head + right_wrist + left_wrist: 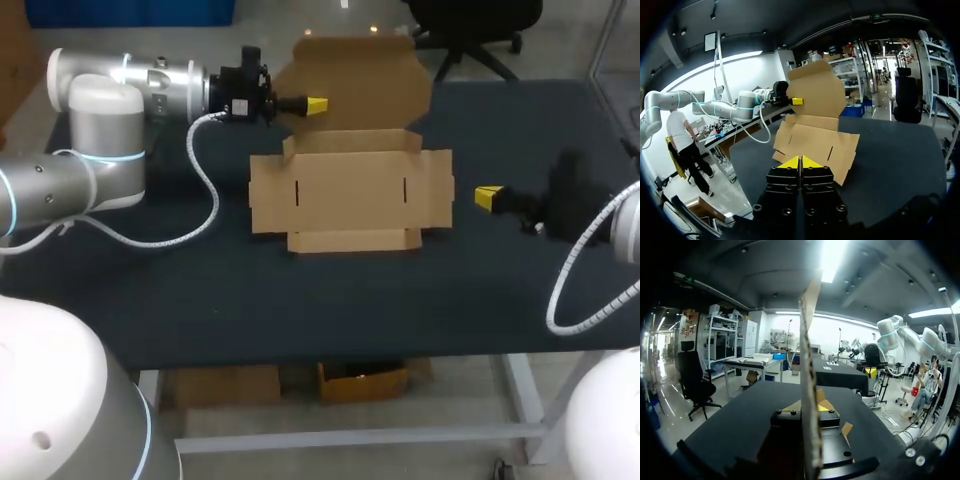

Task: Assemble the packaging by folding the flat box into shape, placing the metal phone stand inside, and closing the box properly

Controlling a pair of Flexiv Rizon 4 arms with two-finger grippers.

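Nearest in, right gripper (800, 163) is sitting over the dark table (300, 300) with its yellow tips pressed together, gripping nothing. The flat cardboard box (350, 195) is lying just ahead of it, apart. Further off, left gripper (316, 104) is pinching the box's rear flap (355, 85) by its edge, and the flap is standing upright between its fingers.

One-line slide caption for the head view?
Jaws of the left arm pinch the raised lid flap of the cardboard box; the right arm sits beside it, jaws shut.

Unfolded cardboard box (350, 190) on dark table (300, 290)
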